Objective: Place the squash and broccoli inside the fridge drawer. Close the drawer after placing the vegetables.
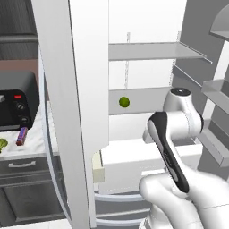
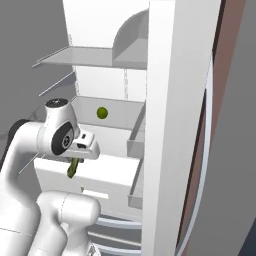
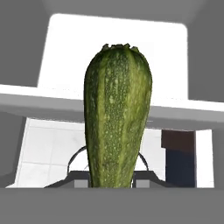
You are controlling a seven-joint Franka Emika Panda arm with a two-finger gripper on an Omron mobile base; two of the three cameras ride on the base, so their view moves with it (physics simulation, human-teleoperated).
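The hand (image 2: 75, 161) is closed narrow on the squash (image 3: 117, 116), gripping it at one end. In the right base view the squash (image 2: 73, 168) hangs down from the hand, just above the open drawer (image 2: 107, 175). In the hand view it stands straight up from between the fingertips, dark green and speckled, with its stem end farthest from the hand; behind it lies the white inside of the drawer (image 3: 175, 61) and the drawer's near rim.

The drawer is pulled out from the fridge, a wide white box with a cream side edge, seen in the left base view (image 1: 129, 154) below the shelves. On the shelf (image 1: 143, 100) above it sits a round green ball (image 1: 124, 102), well apart from the hand; the right base view shows the same ball (image 2: 102, 113) at the back of the fridge.

The broccoli (image 1: 2, 144) lies on the bench (image 1: 27, 150) to the left of the fridge, at the picture's left edge. Just right of it is a purple bar (image 1: 21, 136), and behind both stands a black toaster oven (image 1: 15, 105). The open fridge door (image 1: 67, 112) stands between the bench and the drawer.
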